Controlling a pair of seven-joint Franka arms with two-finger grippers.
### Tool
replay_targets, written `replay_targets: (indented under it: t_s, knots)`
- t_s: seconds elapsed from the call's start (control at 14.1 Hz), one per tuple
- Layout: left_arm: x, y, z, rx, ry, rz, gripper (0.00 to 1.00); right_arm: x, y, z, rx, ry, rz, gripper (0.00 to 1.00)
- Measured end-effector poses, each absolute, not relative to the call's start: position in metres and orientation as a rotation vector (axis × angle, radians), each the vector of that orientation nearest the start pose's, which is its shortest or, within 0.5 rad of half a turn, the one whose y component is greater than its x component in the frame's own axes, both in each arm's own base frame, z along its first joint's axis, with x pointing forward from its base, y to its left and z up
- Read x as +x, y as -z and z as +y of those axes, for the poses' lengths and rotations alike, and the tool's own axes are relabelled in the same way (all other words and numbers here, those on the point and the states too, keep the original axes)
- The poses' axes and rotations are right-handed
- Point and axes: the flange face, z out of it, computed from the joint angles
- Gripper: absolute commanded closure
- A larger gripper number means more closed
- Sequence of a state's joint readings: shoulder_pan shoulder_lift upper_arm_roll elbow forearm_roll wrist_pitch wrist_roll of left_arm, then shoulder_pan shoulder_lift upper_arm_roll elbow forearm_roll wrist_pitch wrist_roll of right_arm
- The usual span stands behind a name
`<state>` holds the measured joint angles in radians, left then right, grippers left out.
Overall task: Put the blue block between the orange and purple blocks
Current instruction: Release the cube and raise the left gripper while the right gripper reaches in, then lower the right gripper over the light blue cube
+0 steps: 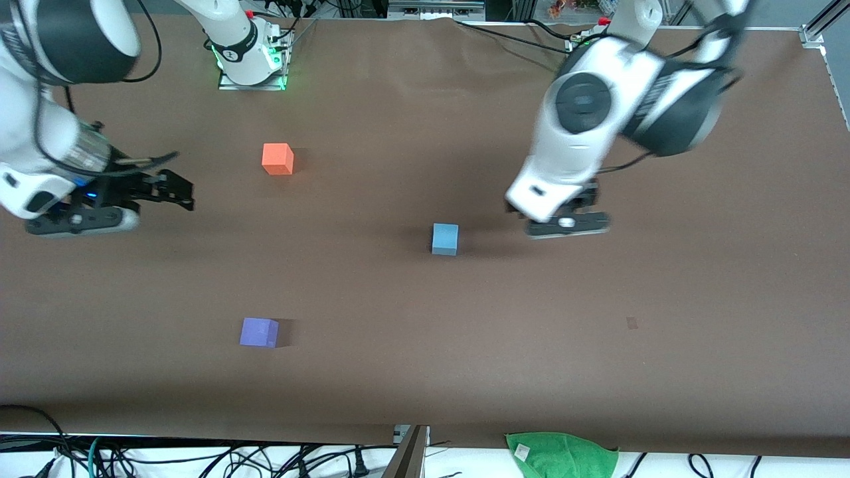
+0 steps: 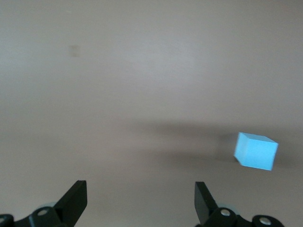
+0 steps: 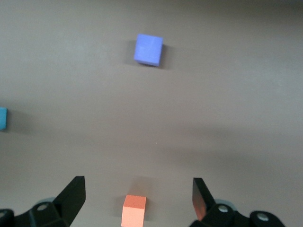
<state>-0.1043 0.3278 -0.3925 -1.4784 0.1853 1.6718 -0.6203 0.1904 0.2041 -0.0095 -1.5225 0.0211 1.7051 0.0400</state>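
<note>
The light blue block [image 1: 445,239] sits near the middle of the brown table [image 1: 425,372]. The orange block [image 1: 277,159] sits toward the right arm's end, farther from the front camera. The purple block [image 1: 259,332] sits nearer to that camera, roughly in line with the orange one. My left gripper [image 1: 566,223] hovers open and empty over bare table beside the blue block [image 2: 256,151], toward the left arm's end. My left gripper [image 2: 140,189] holds nothing. My right gripper [image 1: 184,192] is open and empty [image 3: 137,187], high above the table beside the orange block [image 3: 134,210]. The purple block [image 3: 148,49] and an edge of the blue block [image 3: 2,118] also show there.
A green cloth [image 1: 561,455] lies at the table's edge nearest the front camera. A small dark mark [image 1: 631,322] is on the table toward the left arm's end. Cables run along both long edges.
</note>
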Motion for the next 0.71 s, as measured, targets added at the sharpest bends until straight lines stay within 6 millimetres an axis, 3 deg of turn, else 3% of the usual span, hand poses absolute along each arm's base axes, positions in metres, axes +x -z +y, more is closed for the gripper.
replay_targets:
  t_s: [0.14,0.28,0.5,0.71]
  knots:
    - [0.602,-0.523,-0.195,-3.071,-0.135,-0.176,0.0,0.615,-0.511,0.139,-3.124,-0.106,-0.275,0.0]
    - [0.61,-0.541,-0.147,-3.106,-0.175,-0.155,0.0,0.621,-0.478,0.157,-3.124,-0.172,-0.315,0.0]
    - [0.613,-0.567,-0.097,-3.132,-0.185,-0.023,0.0,0.623,-0.444,0.213,-3.135,-0.139,-0.225,0.0]
    - [0.597,-0.591,-0.058,-3.133,-0.169,0.05,0.0,0.618,-0.402,0.294,-3.121,-0.019,-0.063,0.0]
